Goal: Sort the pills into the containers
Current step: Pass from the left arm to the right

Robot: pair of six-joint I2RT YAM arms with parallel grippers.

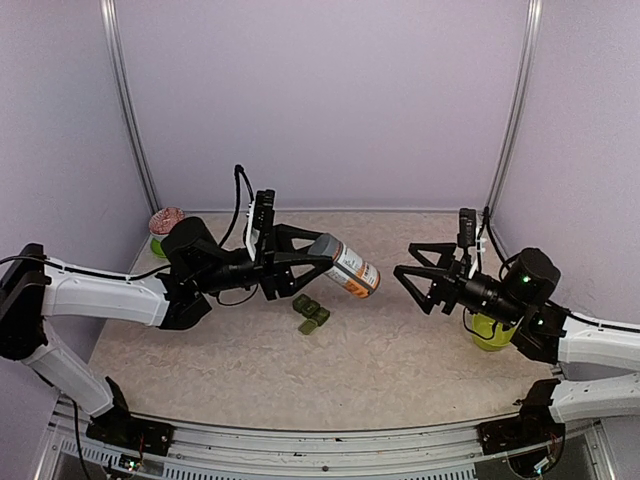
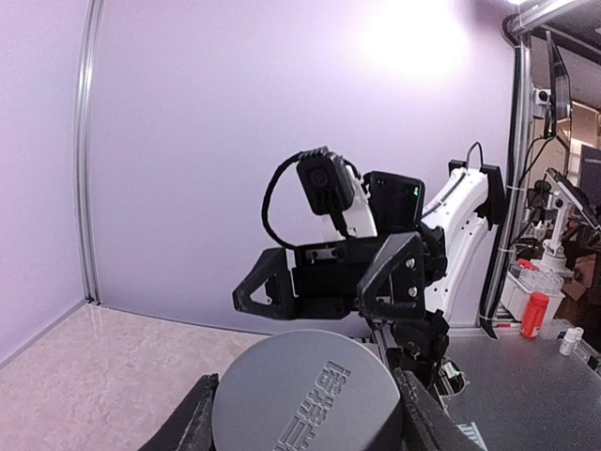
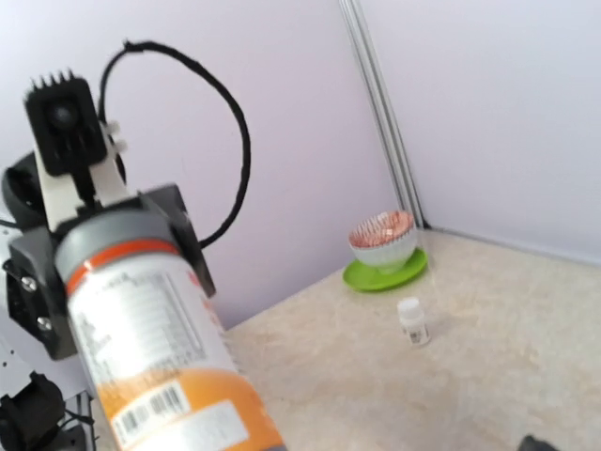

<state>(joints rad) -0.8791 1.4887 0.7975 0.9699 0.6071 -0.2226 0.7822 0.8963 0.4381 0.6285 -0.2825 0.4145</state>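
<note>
Between the fingers of the left gripper (image 1: 322,258), a pill bottle (image 1: 352,271) is clamped by its grey end. It is held tilted above the desk (image 1: 400,365), with its orange-banded end pointing away from that gripper toward the right gripper (image 1: 409,286). The right gripper faces this free end across a short gap, jaws spread wide and holding nothing.

The containers (image 1: 312,313), a dark green strip of joined compartments, rest on the desk just below the left gripper's fingertips, under the near part of the bottle. Whether their lids are raised cannot be told. No loose pills are visible.

Step in hand, as judged: presenting the bottle for opening or emptying; sorting appears not yet begun.

Next move:
- The right gripper advances onto the free end and closes squarely on it.
- If the bottle is already open, the left wrist instead tips its mouth down over one compartment.
- Centre the mouth carefully, as the compartments look small.
</note>
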